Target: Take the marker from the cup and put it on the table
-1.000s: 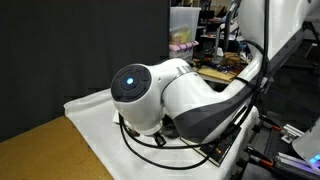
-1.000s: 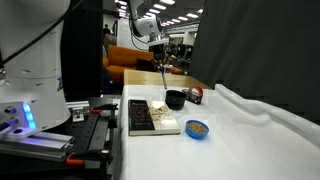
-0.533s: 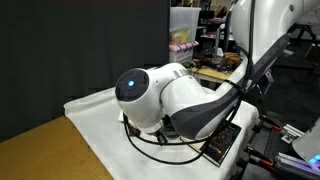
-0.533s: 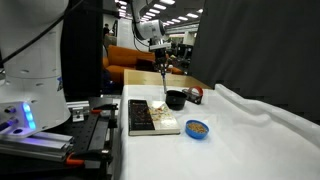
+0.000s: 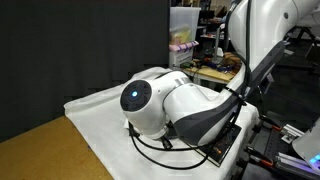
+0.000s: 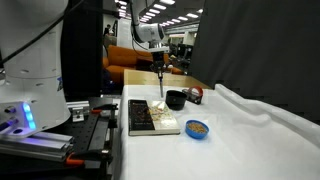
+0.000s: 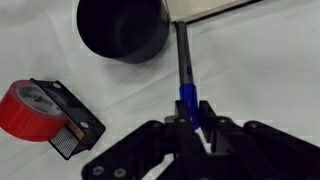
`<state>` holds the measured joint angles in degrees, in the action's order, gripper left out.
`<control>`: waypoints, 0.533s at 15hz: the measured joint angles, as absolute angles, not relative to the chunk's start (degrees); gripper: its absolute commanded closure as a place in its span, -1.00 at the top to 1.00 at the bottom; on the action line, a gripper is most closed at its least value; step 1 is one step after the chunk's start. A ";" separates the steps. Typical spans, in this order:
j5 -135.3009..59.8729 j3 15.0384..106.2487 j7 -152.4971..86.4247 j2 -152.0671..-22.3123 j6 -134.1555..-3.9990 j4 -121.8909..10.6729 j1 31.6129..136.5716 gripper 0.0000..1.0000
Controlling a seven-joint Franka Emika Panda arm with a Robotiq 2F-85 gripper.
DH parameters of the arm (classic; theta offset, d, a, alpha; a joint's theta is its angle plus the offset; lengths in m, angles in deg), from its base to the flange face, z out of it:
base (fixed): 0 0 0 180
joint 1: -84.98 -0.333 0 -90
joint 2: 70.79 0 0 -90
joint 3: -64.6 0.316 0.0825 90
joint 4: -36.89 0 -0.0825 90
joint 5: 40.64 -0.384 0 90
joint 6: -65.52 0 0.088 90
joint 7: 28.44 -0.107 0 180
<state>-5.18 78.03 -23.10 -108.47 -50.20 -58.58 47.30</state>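
Between the jaws of your gripper [image 7: 192, 112] sits the marker [image 7: 182, 60], clamped at its blue end, its shaft pointing ahead over the table [image 7: 260, 80]. Just ahead, to one side, stands the cup [image 7: 122, 30], the marker outside it.

Marker [image 7: 183, 60] outside cup [image 7: 122, 32], held upright.
Slim, dark, blue at the gripper [image 7: 194, 112] clamping it; dark cup stands just beside, on white-clothed table [image 7: 270, 70].

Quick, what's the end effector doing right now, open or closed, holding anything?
End effector: closed, holding the marker beside the cup.
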 measured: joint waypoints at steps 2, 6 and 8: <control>-5.18 78.03 -23.10 -108.63 -50.20 -58.55 47.58 -0.91; -5.30 78.11 -23.10 -109.45 -50.19 -58.60 47.68 -0.91; -5.31 78.29 -23.10 -110.11 -50.19 -58.60 47.62 -0.91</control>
